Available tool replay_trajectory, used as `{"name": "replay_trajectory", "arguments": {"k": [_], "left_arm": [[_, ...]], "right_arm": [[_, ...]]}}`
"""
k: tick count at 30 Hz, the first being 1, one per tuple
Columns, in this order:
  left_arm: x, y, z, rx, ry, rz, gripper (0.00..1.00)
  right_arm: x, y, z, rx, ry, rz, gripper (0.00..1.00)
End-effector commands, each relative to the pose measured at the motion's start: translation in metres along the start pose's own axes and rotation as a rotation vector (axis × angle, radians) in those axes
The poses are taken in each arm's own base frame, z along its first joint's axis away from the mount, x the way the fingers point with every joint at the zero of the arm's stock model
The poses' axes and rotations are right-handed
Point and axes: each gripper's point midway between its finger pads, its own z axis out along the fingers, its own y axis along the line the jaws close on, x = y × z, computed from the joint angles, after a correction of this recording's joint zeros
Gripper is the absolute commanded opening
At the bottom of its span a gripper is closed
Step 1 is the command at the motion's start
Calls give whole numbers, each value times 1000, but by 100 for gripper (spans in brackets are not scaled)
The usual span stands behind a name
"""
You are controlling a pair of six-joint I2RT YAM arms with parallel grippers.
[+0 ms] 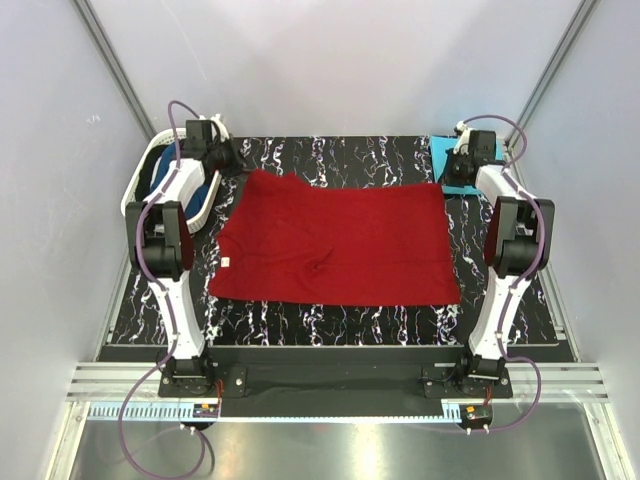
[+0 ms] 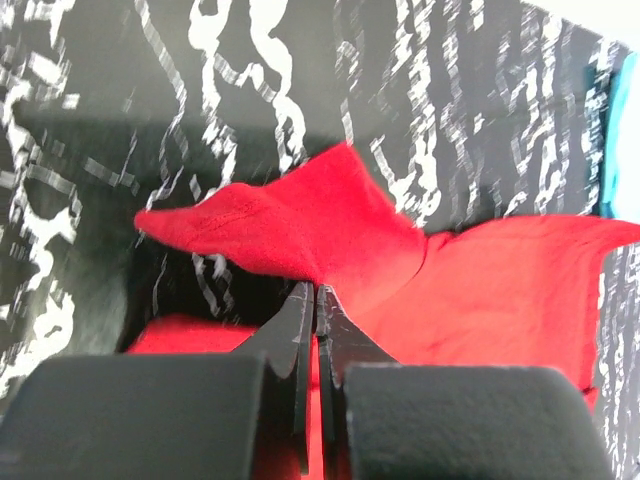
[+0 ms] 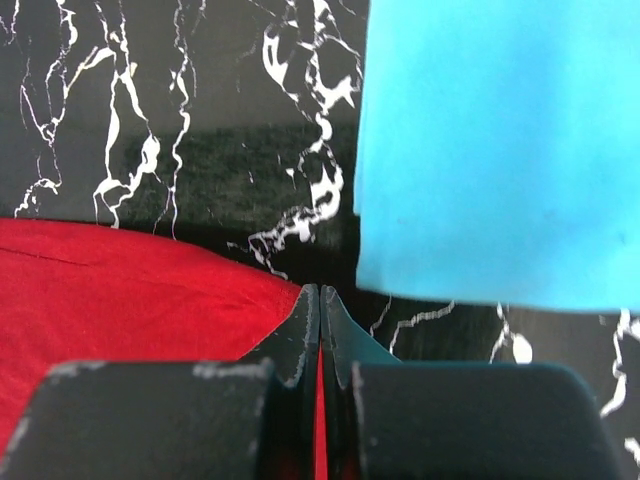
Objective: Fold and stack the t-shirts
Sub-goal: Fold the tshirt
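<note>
- Because it lies spread flat on the desk (image 1: 330, 320), the red t-shirt (image 1: 335, 240) looks ready for its first fold.
- At its far corners, the left pincer (image 2: 315, 292) and right pincer (image 3: 320, 292) are each clamped tight on red cloth, likely to lift both evenly.
- Far right, the turquoise t-shirt (image 3: 500, 150) lies folded, the stack's likely base.

Top view: the arm (image 1: 175, 185) behind the left gripper (image 1: 243, 168) covers most of the dark blue t-shirt (image 1: 155, 175). Right wrist view: frame edges crop the turquoise t-shirt (image 3: 500, 150) ahead of the right gripper (image 3: 319, 290); its pressed-together fingers (image 3: 298, 335) hide the pinched edge of the red t-shirt (image 3: 130, 290).
</note>
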Motion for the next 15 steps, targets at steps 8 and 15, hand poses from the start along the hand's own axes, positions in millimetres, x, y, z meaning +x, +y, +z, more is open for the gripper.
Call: {"name": "replay_trajectory", "arguments": {"k": [8,15], "left_arm": [[-5,-17,-59,-27,-85,93,0],[21,-17,-84,-42,-71,79,0]], "right_arm": [[-13,-12,-46,139,-134,83,0],[-2,-9,-70,161,-171,147,0]]}}
